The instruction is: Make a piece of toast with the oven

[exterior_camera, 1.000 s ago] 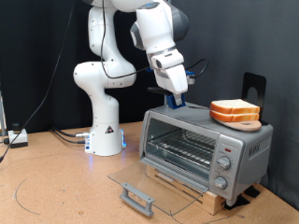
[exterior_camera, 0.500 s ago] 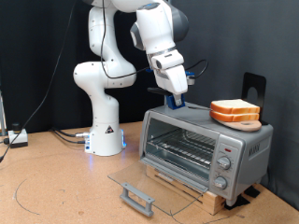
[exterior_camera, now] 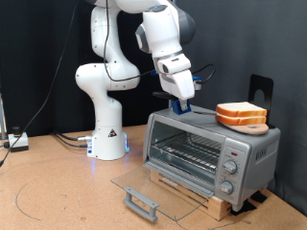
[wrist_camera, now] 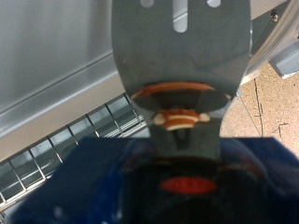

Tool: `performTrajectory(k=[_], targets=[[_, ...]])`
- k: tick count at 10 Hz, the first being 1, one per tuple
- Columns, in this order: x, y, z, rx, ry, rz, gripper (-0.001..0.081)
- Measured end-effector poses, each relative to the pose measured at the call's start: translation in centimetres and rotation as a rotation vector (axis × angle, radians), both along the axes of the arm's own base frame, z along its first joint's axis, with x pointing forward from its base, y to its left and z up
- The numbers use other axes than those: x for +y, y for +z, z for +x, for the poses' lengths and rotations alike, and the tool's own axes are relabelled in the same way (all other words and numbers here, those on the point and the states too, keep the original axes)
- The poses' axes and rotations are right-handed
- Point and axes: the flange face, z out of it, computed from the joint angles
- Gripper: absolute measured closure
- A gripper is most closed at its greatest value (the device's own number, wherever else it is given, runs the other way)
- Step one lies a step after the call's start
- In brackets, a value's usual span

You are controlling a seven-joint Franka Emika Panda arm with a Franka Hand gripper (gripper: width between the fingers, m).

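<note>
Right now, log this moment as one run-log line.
gripper: over oven top, grip state unclear | oven: door open flat, rack bare | toast slices: stacked on oven top, untouched | spatula: before wrist camera

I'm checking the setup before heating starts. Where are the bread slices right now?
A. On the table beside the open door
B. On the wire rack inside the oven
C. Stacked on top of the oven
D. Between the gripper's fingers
C: in the exterior view the bread slices sit stacked on the roof of the oven, towards the exterior view's right, while the wire rack behind the opened glass door shows no bread.
</note>
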Motion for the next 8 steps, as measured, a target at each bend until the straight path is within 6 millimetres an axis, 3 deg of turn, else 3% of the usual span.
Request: performTrajectory(k=[8], targets=[[1.3,0.6,-0.2,0.006,0.014,0.036,0.0410]])
